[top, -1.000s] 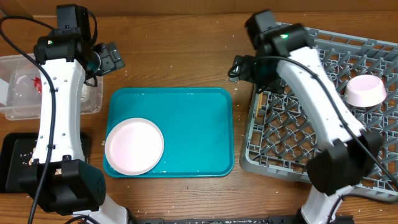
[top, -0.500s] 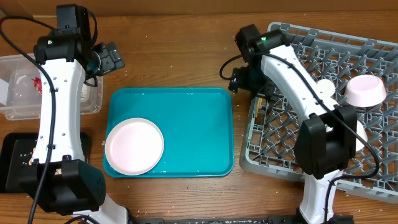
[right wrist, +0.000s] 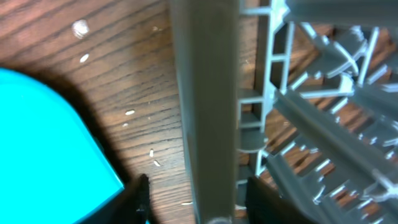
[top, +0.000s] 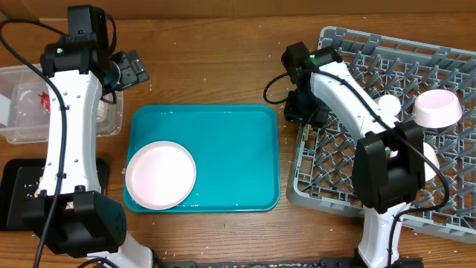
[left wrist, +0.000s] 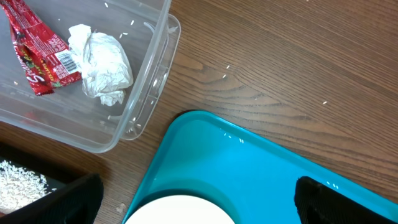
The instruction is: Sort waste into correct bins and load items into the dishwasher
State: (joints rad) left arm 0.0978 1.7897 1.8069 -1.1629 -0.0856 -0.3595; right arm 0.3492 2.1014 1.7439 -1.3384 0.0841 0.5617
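Note:
The pale plate [top: 161, 175] lies at the front left of the teal tray [top: 223, 149]; the left wrist view catches its edge [left wrist: 180, 213]. High above the tray's back-left corner, my left gripper [top: 130, 71] [left wrist: 199, 202] stands open and holds nothing. The grey dishwasher rack [top: 349, 171] is on the right, with a white bowl [top: 436, 108] in it. My right gripper [top: 303, 110] [right wrist: 196, 199] straddles the rack's left rim [right wrist: 208, 112], one finger on each side, and a gap shows on the outer side. The clear tub [top: 22, 104] holds the red wrapper [left wrist: 37, 56] and the napkin [left wrist: 102, 62].
The black tray [top: 15, 190] sits at the front left with rice [left wrist: 22, 180] in it. Rice grains [right wrist: 129, 112] are scattered on the wood between the teal tray and the rack. More white dishes [top: 428, 160] sit in the rack behind my right arm.
My right gripper has come down from over the rack's back-left corner onto its left rim, and its jaws have narrowed. The left arm has not moved.

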